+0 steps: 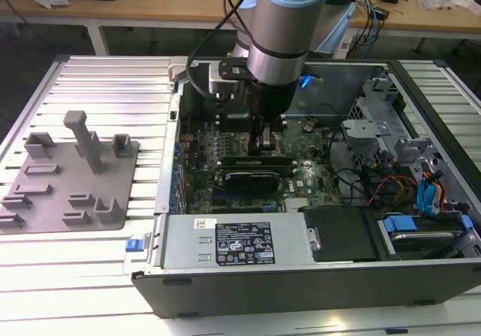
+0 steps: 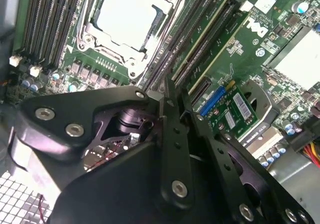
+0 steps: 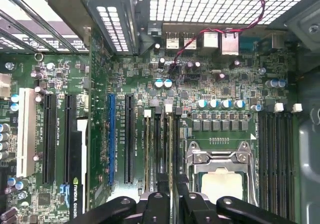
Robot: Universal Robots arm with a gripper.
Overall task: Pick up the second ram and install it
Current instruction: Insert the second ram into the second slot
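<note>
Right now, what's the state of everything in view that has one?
Computer case: open, side panel off, lying flat.
Processor socket: retention frame closed, no cooler fitted.
Four memory slots on the socket's far side: empty.
Blue expansion slot: empty.
Black expansion card: seated on the board.
Gripper: lowered into the case, over the memory slots beside the socket.

The arm (image 1: 279, 28) stands vertical, wrist pointing straight down. The gripper (image 1: 264, 142) is at its lower end, at 6 o'clock, its fingers (image 3: 159, 204) close together.
</note>
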